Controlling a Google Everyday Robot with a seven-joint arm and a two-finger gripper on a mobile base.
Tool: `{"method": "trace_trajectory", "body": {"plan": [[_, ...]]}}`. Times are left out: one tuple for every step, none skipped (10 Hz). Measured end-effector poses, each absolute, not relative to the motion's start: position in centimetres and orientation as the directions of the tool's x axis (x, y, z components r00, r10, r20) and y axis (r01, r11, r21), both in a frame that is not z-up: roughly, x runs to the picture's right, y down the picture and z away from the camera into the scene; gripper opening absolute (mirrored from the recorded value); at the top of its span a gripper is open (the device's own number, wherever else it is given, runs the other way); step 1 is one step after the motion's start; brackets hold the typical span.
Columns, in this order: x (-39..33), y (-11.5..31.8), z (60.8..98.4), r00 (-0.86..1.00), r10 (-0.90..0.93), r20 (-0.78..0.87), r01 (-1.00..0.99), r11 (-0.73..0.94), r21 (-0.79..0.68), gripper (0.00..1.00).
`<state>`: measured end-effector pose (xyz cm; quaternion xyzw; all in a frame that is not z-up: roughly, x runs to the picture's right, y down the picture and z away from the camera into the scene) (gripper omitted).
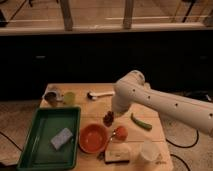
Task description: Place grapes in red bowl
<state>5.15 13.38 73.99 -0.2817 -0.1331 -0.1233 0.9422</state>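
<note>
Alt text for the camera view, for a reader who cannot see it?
A white robot arm reaches from the right over a wooden table, its gripper shut on the grapes, just beside the red bowl. A green tray lies left of the bowl.

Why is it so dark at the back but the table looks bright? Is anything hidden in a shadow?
Camera view: light lands on the wooden table and the white arm, the palest thing; the wall behind is nearly black. Camera view: the gripper, shut on the grapes beside the red bowl, is as well lit as the arm; only the grapes are dark.
</note>
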Motion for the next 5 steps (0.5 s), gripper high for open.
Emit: {"method": "trace_trajectory", "body": {"plan": [[5.0, 13.5, 73.8, 0.931, -0.166, 0.326, 0.318, 0.807, -0.497, 0.02], [4.7, 14.0, 73.5, 0.922, -0.185, 0.340, 0.342, 0.800, -0.493, 0.02], [4.2, 14.5, 73.1, 0.913, -0.203, 0.355, 0.366, 0.792, -0.489, 0.02], [4.0, 14.8, 72.9, 0.908, -0.210, 0.362, 0.376, 0.788, -0.488, 0.02], [3.6, 15.3, 72.4, 0.901, -0.224, 0.372, 0.394, 0.781, -0.484, 0.02]]}}
